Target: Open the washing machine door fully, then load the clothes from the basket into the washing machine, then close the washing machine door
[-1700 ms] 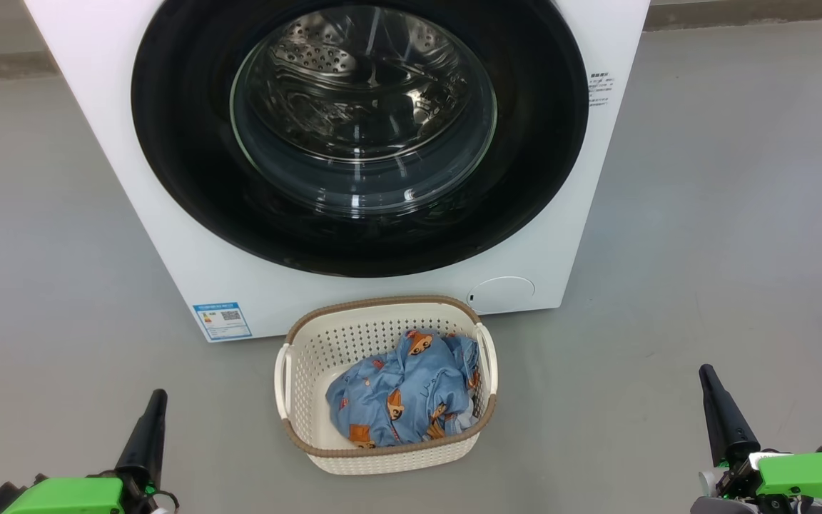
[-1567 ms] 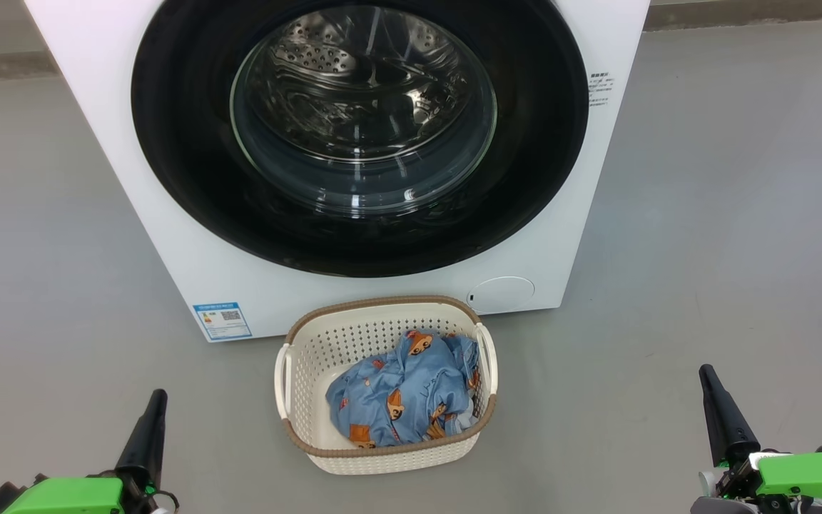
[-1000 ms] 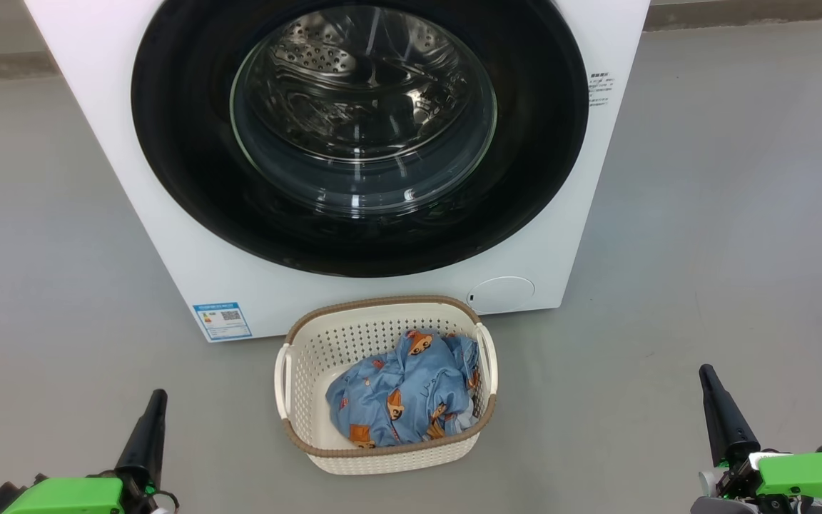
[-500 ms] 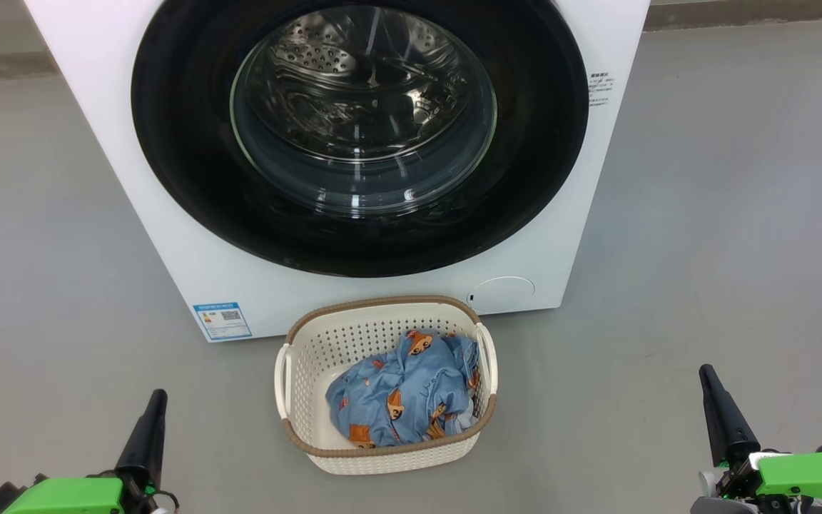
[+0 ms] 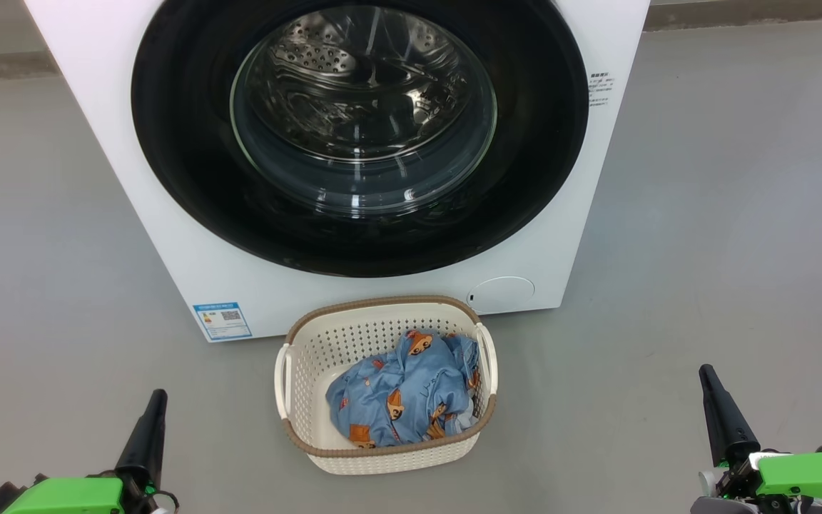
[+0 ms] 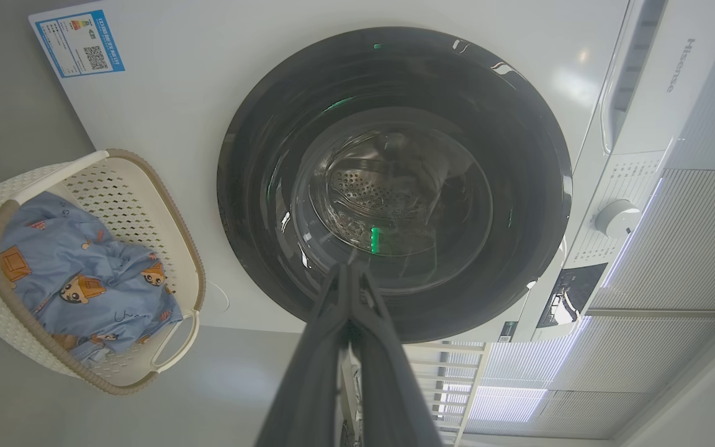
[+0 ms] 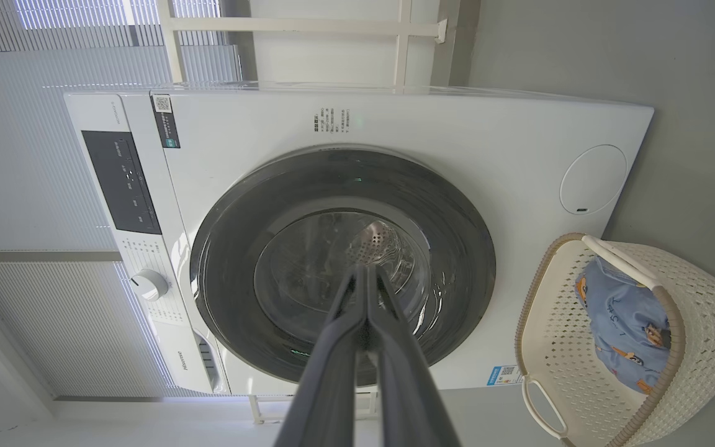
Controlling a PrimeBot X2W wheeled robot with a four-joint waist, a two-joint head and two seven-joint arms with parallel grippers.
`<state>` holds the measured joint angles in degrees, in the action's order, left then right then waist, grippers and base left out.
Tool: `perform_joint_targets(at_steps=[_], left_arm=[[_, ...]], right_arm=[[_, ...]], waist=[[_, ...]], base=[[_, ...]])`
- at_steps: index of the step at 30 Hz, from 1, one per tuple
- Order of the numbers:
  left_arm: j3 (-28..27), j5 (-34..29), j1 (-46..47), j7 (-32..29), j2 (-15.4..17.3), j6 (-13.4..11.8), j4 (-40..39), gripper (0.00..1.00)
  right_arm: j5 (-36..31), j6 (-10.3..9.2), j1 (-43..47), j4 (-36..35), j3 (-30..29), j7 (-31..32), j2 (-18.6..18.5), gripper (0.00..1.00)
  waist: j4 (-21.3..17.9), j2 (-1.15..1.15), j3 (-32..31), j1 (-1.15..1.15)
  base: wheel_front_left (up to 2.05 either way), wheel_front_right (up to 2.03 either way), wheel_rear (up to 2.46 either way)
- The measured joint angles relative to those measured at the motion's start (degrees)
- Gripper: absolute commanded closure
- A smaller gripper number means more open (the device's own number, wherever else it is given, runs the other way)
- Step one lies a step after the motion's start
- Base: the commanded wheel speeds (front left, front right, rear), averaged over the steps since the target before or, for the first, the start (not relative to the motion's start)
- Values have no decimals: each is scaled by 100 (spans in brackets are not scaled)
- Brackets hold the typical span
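The large round glossy black washing machine door (image 5: 359,135), with its bulging clear glass window, lies closed against the front of the big white boxy washing machine (image 5: 168,271). At 6 o'clock from the door, the small cream-white perforated plastic basket (image 5: 311,350) with a brown woven-look rim stands on the grey floor (image 5: 703,250). Its far rim sits just beside the machine's lower front edge. The light blue clothes (image 5: 404,389), printed with orange-brown cartoon animals, lie bundled inside the basket toward its 4 o'clock side.

The left gripper (image 5: 158,400) hovers at 8 o'clock from the basket, well apart from it, its long dark fingers (image 6: 326,347) clenched together on nothing. The right gripper (image 5: 705,375) hangs at 4 o'clock from the basket, farther off. Its fingers (image 7: 339,347) are likewise pressed tip to tip and empty. In each wrist view the joined tips line up over the door's glass but stay short of it. The basket sits at 8 o'clock of the left wrist view and at 4 o'clock of the right wrist view.

Bare floor stretches wide at 3 and 9 o'clock of the machine and between each gripper and the basket. A blue label sticker (image 5: 222,320) marks the machine's lower corner at 7 o'clock of the door. A round white flap (image 5: 502,294) sits at 5 o'clock, just beyond the basket's far corner.
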<state>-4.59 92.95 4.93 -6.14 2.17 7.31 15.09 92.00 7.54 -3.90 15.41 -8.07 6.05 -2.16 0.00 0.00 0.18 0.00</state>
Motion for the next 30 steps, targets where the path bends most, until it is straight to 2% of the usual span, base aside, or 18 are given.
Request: perform_joint_targets(at_steps=[15, 16, 21, 30], left_arm=[[0, 0, 0, 0, 0, 0, 0, 100], [4, 2, -4, 2, -2, 0, 15, 0], [42, 14, -236, 8, -116, -8, 279, 0], [85, -57, -261, 120, -88, -8, 227, 0]], right_arm=[[0, 0, 0, 0, 0, 0, 0, 100], [0, 0, 7, 16, -2, -1, 4, 0], [-1, 0, 219, 301, -2, -9, 65, 0], [-202, 0, 241, 277, 36, -156, 60, 0]], waist=[[0, 0, 0, 0], [0, 0, 0, 0], [-1, 0, 3, 0], [-7, 0, -4, 2]], base=[[0, 0, 0], [0, 0, 0], [0, 0, 0], [0, 0, 0]])
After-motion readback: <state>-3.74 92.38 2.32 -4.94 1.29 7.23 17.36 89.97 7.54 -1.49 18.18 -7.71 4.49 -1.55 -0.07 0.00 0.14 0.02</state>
